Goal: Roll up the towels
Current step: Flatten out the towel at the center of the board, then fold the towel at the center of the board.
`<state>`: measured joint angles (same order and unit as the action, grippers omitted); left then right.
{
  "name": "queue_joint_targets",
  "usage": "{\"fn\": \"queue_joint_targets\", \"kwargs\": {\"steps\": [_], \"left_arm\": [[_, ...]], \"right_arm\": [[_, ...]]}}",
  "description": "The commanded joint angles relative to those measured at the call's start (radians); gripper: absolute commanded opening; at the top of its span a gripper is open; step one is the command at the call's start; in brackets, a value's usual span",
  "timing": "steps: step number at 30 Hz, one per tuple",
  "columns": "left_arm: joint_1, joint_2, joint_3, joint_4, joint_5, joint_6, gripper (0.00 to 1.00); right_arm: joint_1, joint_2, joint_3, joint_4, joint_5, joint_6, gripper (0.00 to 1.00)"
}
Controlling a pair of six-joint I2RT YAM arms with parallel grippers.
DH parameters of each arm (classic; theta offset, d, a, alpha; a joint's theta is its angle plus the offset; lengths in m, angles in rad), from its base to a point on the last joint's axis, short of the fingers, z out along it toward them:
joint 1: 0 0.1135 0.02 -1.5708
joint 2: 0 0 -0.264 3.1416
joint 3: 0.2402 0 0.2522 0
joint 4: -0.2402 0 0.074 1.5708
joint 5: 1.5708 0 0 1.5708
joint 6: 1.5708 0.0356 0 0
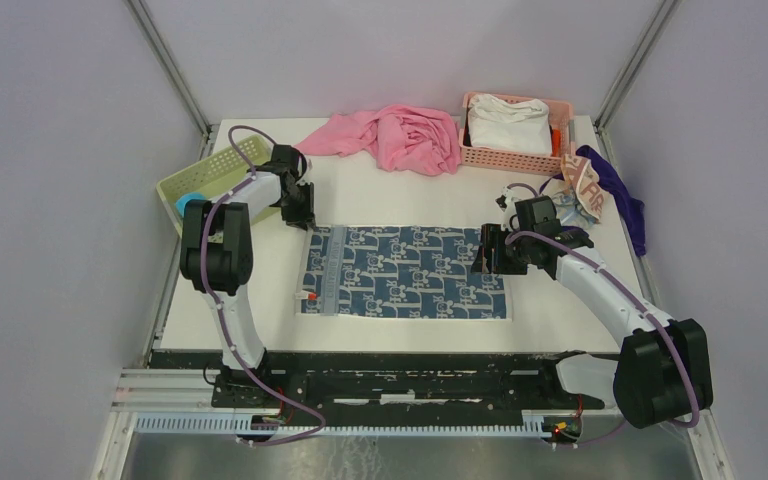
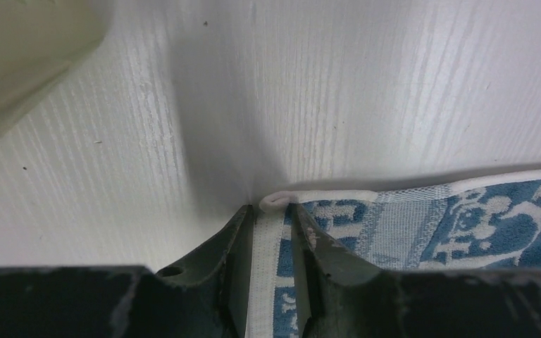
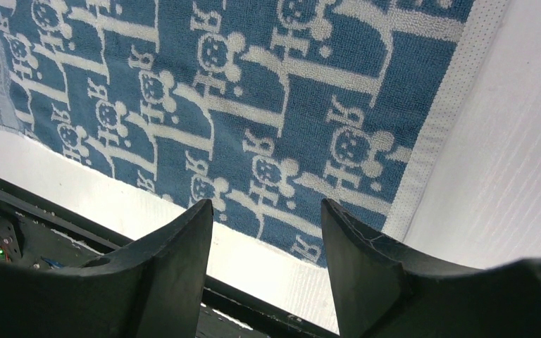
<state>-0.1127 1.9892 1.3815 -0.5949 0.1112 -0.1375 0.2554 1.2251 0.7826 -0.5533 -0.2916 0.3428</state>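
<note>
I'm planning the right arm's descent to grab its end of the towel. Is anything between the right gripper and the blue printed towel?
Nothing visible is in the way. The right gripper hangs open over the right edge of the printed towel, and only bare cloth and a strip of white table show between and beside its fingers.

Lettering on the cream towel (image 1: 586, 191) is too small to read.

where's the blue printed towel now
In the top view the blue-and-white printed cloth towel lies flat mid-table, left gripper at its far-left corner, right gripper over its right edge.
</note>
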Motion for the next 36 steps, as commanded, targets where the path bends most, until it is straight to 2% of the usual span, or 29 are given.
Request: {"fn": "queue_joint_targets", "kwargs": {"steps": [1,6,10,15,21,25,32,34,36], "left_arm": [[-0.005,0.035,-0.006,-0.009,0.059,0.042,0.31],[-0.014,0.028,-0.014,-0.009,0.054,0.044,0.23],[-0.013,0.024,0.005,-0.024,0.039,0.05,0.11],[-0.012,-0.018,0.02,-0.03,-0.057,0.052,0.03],[-0.012,-0.069,0.026,-0.014,-0.124,0.071,0.03],[-0.013,-0.067,0.042,-0.024,-0.14,0.07,0.03],[-0.012,-0.077,0.049,-0.027,-0.116,0.059,0.03],[-0.012,-0.078,0.05,-0.028,-0.117,0.058,0.03],[-0.012,-0.076,0.05,-0.028,-0.121,0.058,0.03]], "right_arm": [[0.001,-0.015,0.012,0.026,-0.01,-0.011,0.66],[0.001,-0.013,0.018,0.024,-0.014,-0.01,0.66],[0.001,-0.002,0.052,0.02,-0.001,-0.011,0.65],[0.001,0.082,0.144,0.014,-0.012,-0.067,0.67],[0.002,0.243,0.281,0.051,-0.083,-0.16,0.68],[0.002,0.336,0.359,0.076,-0.064,-0.252,0.68],[-0.018,0.564,0.564,-0.056,0.174,-0.487,0.68],[-0.033,0.608,0.6,-0.076,0.185,-0.534,0.65],[-0.046,0.644,0.629,-0.094,0.194,-0.571,0.58]]}}
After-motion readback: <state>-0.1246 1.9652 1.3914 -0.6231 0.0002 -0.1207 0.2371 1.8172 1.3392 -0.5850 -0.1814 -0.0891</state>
